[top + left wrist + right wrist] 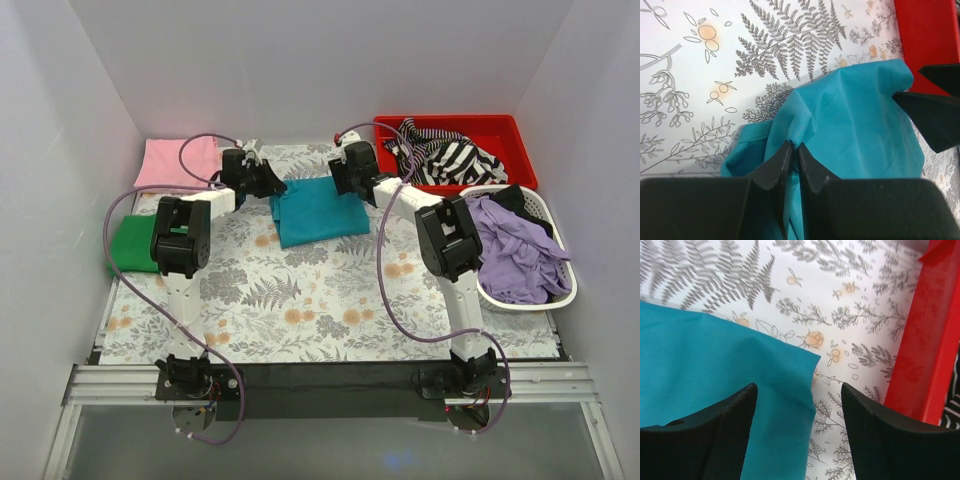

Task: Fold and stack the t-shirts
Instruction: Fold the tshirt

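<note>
At teal t-shirt [860,125] edge, left claw [794,149]

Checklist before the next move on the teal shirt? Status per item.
1. Left gripper grips teal t-shirt: ok, jaws closed on a raised fold.
2. Right gripper free: ok, jaws wide, over the shirt's corner.
3. Lying flat: not ok, teal t-shirt bunched at the pinch.
4. Clear of red bin: ok, mat shows between.
5. Stack formed: not ok, pink t-shirt and green t-shirt lie apart at the left edge.
</note>
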